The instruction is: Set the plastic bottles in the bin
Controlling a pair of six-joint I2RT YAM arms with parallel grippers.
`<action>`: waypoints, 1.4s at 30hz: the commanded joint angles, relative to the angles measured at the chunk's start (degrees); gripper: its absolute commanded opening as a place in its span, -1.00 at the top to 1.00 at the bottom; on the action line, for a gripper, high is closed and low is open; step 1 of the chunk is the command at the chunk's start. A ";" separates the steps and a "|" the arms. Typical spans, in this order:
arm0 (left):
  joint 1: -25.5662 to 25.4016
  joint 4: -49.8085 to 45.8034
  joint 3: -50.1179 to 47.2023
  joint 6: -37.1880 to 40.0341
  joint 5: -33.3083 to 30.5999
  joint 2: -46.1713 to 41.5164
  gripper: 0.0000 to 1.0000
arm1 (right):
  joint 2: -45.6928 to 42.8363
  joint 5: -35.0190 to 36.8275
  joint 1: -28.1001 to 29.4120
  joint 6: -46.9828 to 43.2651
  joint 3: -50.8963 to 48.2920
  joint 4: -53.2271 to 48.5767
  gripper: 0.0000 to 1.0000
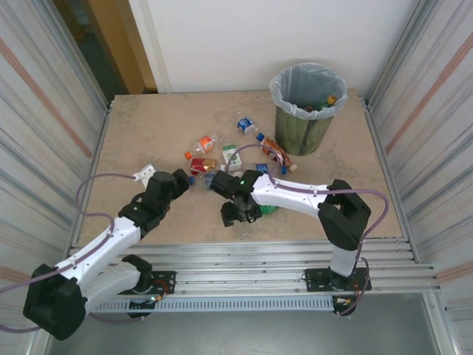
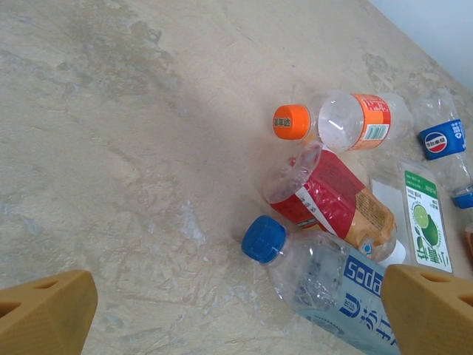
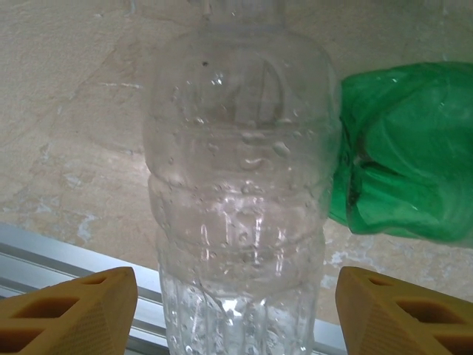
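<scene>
Green round waste bin with clear liner (image 1: 299, 134) sits upper right. Right gripper (image 3: 236, 296) is part open around a clear ribbed plastic bottle (image 3: 240, 170). Neither finger touches it, and its long axis runs straight up the frame. Crushed green bottle (image 3: 403, 148) lies just right of it. Left gripper (image 2: 238, 310) is wide open and empty.

From above and behind, the top camera sees the whole table (image 1: 148, 133). The left wrist camera views the same middle bottles (image 2: 332, 196) closely; the right one, a clear bottle (image 3: 236, 207) very closely, perhaps at the front edge.
</scene>
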 commanded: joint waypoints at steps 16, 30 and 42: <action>0.58 -0.21 0.13 -1.37 0.05 0.70 -0.97 | 6.75 -0.98 0.96 -2.45 2.73 1.18 -0.46; 0.65 -0.07 -0.34 -1.37 0.57 0.52 -0.98 | 7.30 -0.10 1.03 -2.45 2.27 1.44 -0.16; 0.74 -0.20 0.13 -0.57 0.28 0.30 -0.97 | 0.95 1.29 1.05 -3.05 1.52 1.49 0.21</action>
